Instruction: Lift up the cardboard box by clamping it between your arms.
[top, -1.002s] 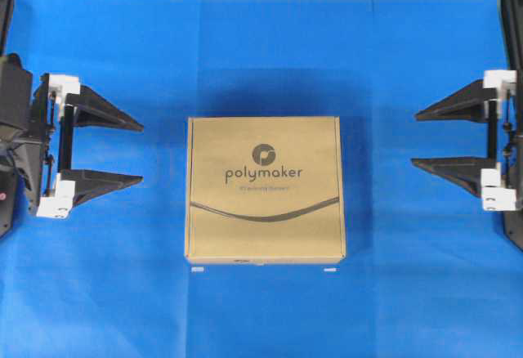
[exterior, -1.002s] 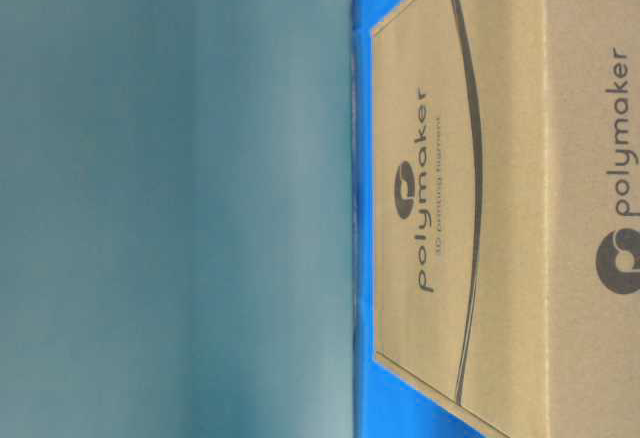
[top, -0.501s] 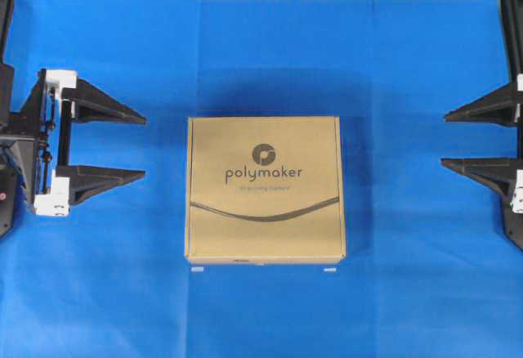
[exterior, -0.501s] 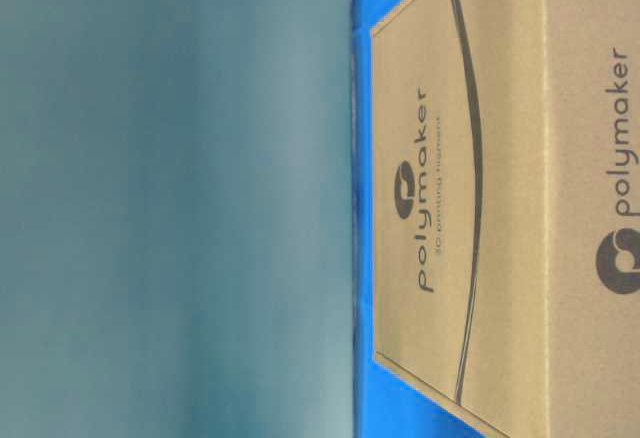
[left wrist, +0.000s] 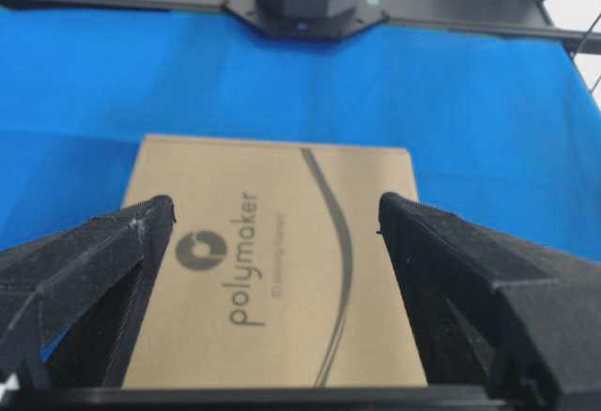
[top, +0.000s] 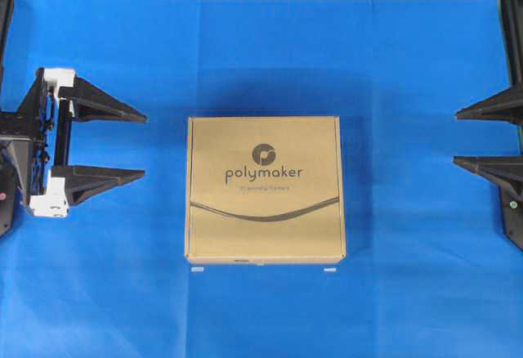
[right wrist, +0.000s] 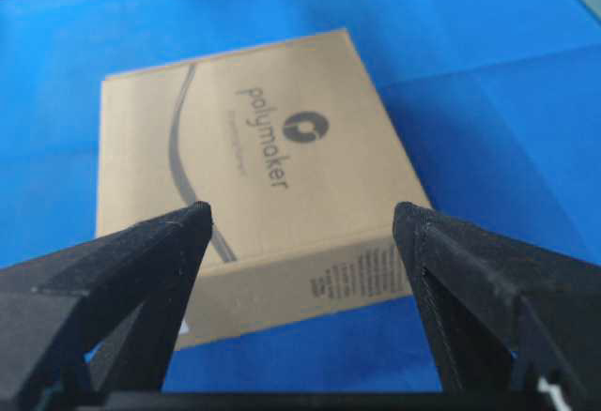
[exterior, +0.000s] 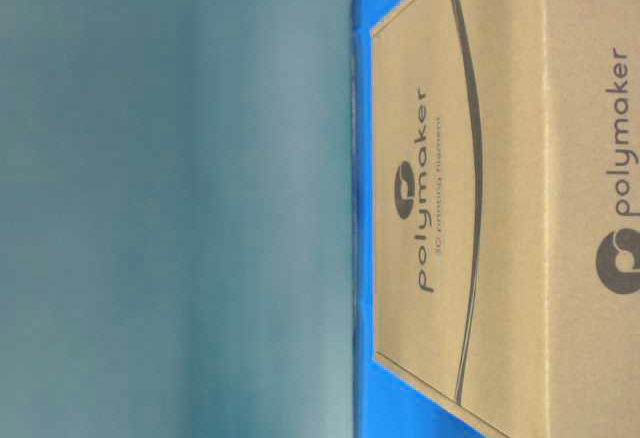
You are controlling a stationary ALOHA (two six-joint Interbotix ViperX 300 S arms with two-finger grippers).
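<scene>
While the cardboard box [top: 265, 189] lies flat mid-worktop [top: 245, 55], both pincers sit well apart from it. Left pincer [top: 144, 146] and right pincer [top: 457, 137] are spread wide, gripping nothing.

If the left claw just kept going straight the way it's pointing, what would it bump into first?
Most likely the cardboard box. The open left gripper points right at the box's near side, with only bare blue cloth between. Its height above the table is hard to judge.

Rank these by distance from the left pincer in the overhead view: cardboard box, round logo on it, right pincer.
1. cardboard box: centre, its left edge facing the left pincer.
2. round logo: mid-box, upper half.
3. right pincer: far right edge.
</scene>
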